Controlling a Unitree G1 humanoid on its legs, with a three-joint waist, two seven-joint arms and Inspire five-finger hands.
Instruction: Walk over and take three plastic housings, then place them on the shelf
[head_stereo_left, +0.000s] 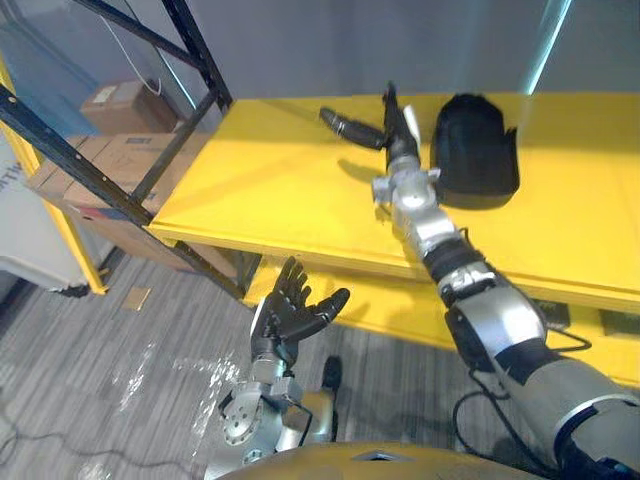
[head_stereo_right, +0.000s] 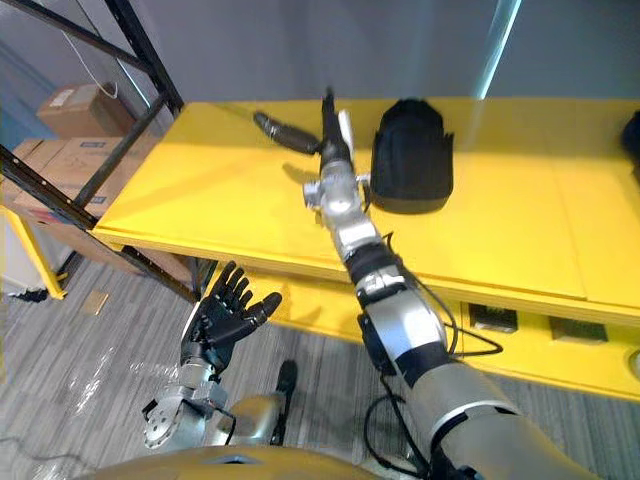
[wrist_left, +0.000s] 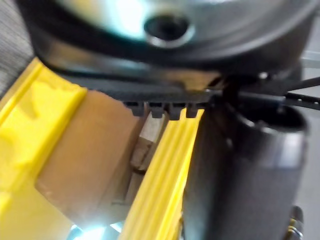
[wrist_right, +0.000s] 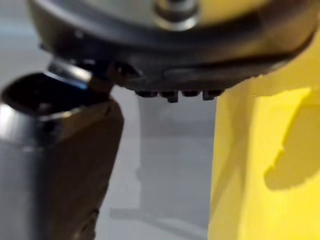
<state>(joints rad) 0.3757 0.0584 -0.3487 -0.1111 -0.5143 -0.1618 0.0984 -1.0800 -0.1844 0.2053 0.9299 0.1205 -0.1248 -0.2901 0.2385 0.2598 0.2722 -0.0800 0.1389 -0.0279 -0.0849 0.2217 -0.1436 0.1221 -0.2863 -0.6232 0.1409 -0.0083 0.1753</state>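
**Right hand stretched flat beside one housing on the yellow shelf**

Left eye view: The right hand (head_stereo_left: 399, 138) is seen stretched far out over the yellow shelf (head_stereo_left: 280, 190). Its fingers are kept straight and close together, and its thumb is spread wide to the left. Nothing is clasped by it. One black plastic housing (head_stereo_left: 476, 150) is set on the shelf board just beside that hand, on its right. Whether the two touch cannot be told. The left hand (head_stereo_left: 292, 312) is held low, in front of the shelf's front edge and above the grey floor (head_stereo_left: 90, 380). Its fingers are straight and fanned apart, and it is empty. A black rack frame (head_stereo_left: 120, 190) is seen at the left, with cardboard boxes (head_stereo_left: 105, 165) stacked behind it.

Right eye view: The same layout is shown. A further dark object (head_stereo_right: 632, 132) is cut off at the far right edge of the shelf, and too little of it is seen for it to be identified.

Left wrist view: The left hand's dark bulk is seen from very close, with its thumb (wrist_left: 245, 165) standing clear of the finger row. Past them a yellow beam (wrist_left: 160, 190) and a brown box side (wrist_left: 85, 160) are seen.

Right wrist view: The right hand's thumb (wrist_right: 60, 160) is held apart from the fingers. The yellow shelf board is shown on one side and a grey wall (wrist_right: 165, 165) beyond it.
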